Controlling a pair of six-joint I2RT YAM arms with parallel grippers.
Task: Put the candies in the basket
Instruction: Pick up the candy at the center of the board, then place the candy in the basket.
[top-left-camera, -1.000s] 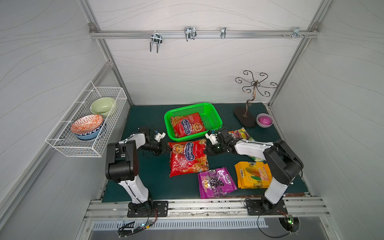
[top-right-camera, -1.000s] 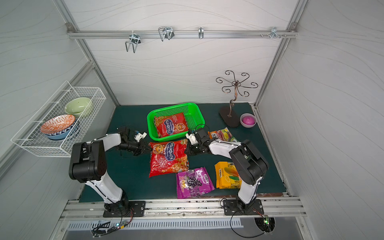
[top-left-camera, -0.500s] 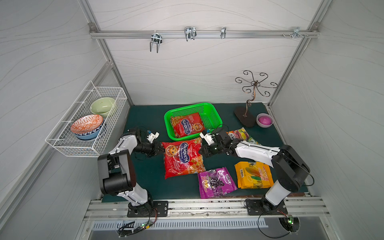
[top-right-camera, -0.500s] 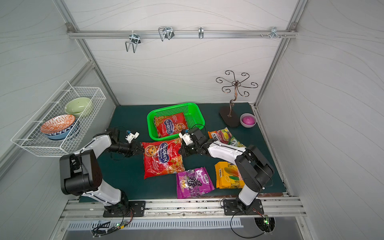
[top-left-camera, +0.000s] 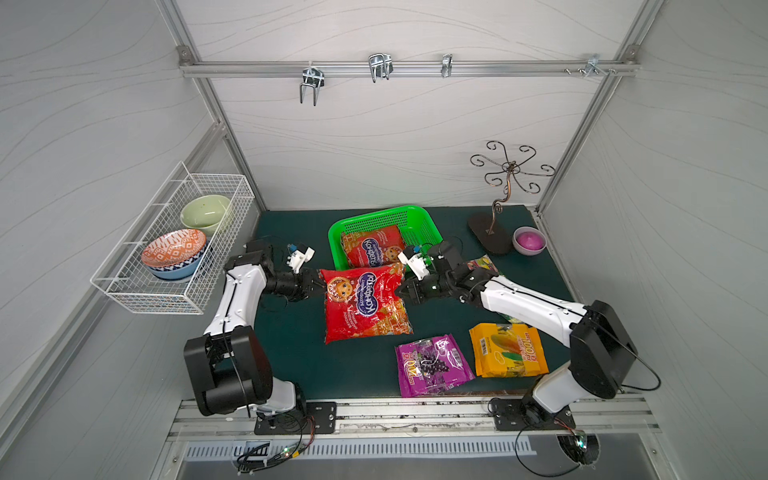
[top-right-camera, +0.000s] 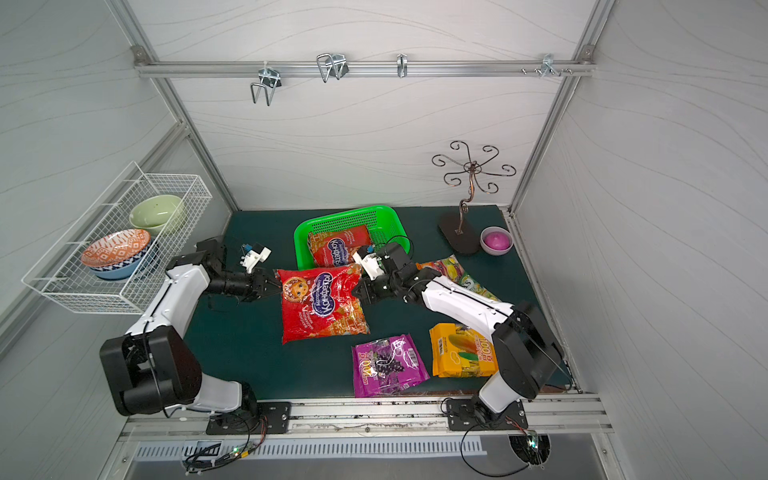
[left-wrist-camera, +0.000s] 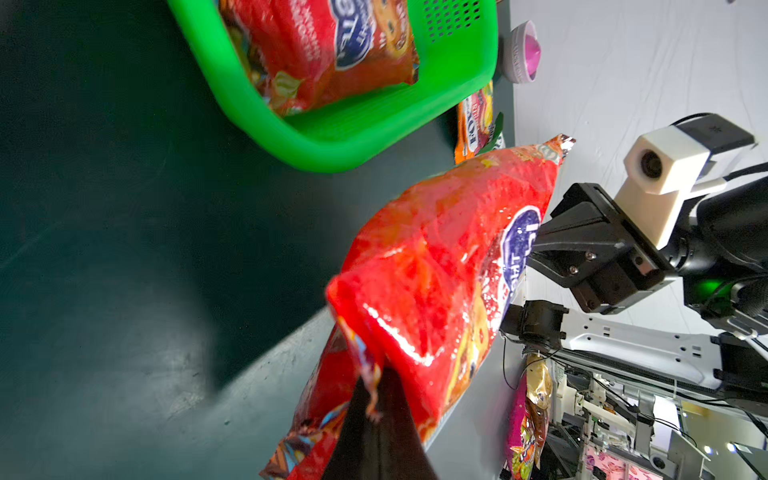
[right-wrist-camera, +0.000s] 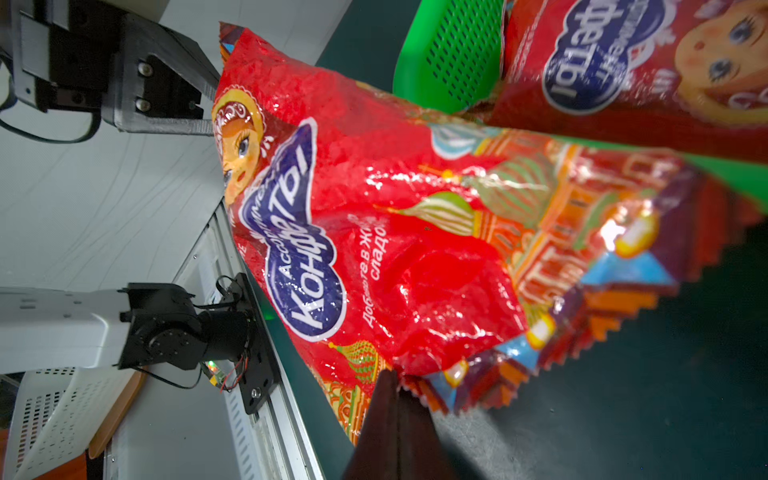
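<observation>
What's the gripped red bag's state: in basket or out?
Out. The held red bag is pinched between left gripper and right gripper, in front of the green basket; the other red bag lies inside.

The front red candy bag was glossy, crinkled film. The green basket was smooth, perforated plastic. The bench looked matt. The wire basket was white metal.

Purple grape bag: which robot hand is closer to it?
Right. The right gripper, shut on one corner of the held red bag, sits just beyond the purple bag. The left gripper, shut on the opposite corner, is farther away, toward the robot's left.
</observation>
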